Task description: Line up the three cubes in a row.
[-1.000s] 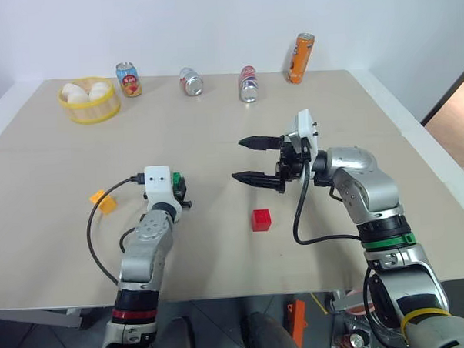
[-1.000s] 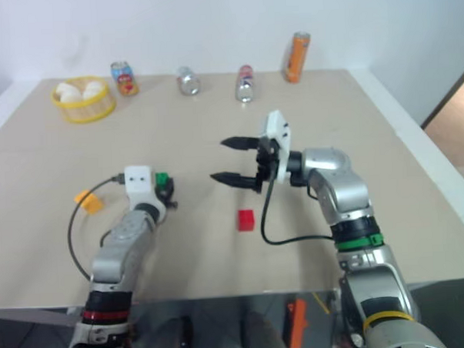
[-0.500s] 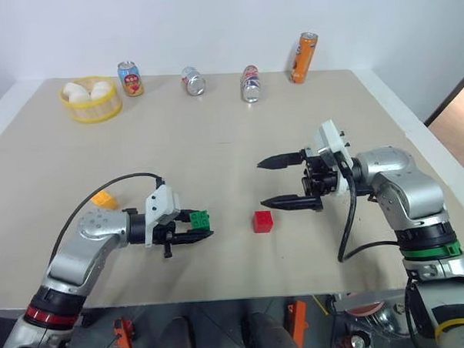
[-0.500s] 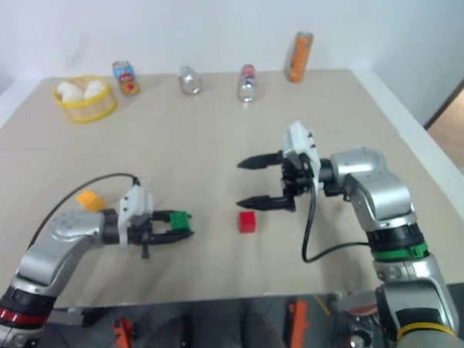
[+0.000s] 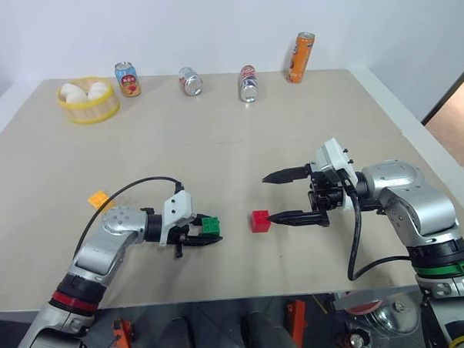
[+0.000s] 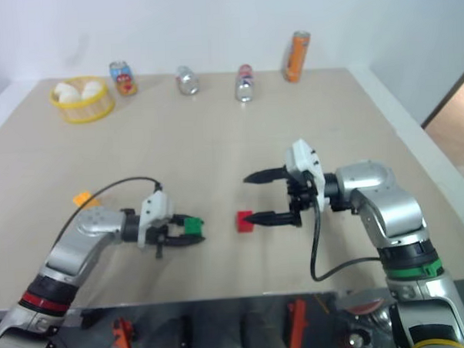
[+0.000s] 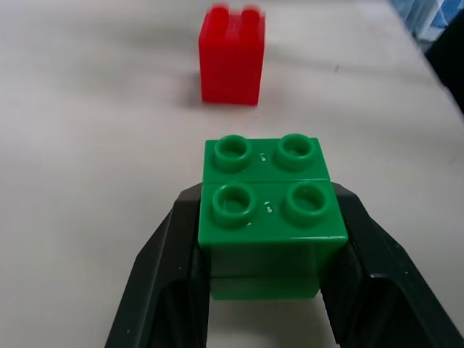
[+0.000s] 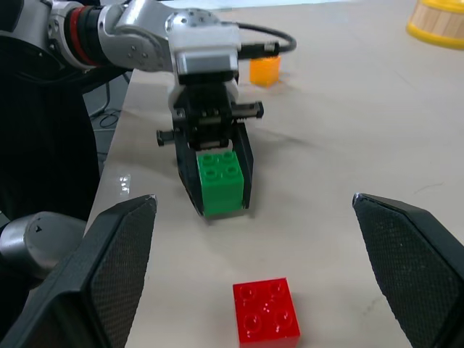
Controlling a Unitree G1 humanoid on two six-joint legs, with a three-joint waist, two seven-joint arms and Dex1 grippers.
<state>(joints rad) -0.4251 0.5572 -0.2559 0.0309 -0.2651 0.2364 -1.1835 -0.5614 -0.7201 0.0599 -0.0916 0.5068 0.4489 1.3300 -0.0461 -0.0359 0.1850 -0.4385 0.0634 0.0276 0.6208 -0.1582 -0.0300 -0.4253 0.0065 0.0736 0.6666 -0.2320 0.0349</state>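
Observation:
My left gripper [image 5: 208,230] is shut on the green cube [image 5: 211,225], holding it just above the table and pointing right. Its fingers [image 7: 163,275] clamp the cube's two sides. The red cube [image 5: 260,220] sits on the table a short way right of the green one, and it also appears ahead of the green cube [image 7: 268,217] as the red cube [image 7: 232,64]. My right gripper [image 5: 269,197] is open, pointing left, with one fingertip close beside the red cube's right side. The yellow-orange cube [image 5: 100,200] lies far to the left.
A yellow basket [image 5: 89,109] with white eggs stands at the back left. Several drink cans line the back edge, among them a tall orange can [image 5: 304,57] and two lying on their sides [image 5: 190,81]. A black cable loops over my left arm.
My left gripper swung from pointing forward to pointing right and carried the green cube toward the red one. My right gripper drew back and down beside the red cube.

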